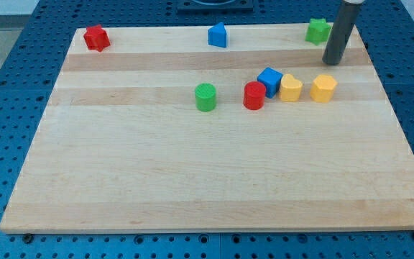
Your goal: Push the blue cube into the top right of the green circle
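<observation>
Wooden bench (192, 180) on blue pegboard. My tip (331, 62) sits near the view's top right, beside a green star (318, 31) (no jaws on this rod). Blue cube (269, 80) touches red cylinder (254, 96) and a yellow block (290, 88); green circle (205, 96) lies well left.

Bright, even light; faint, soft shadows

My tip (330, 62), rod near-upright
</observation>
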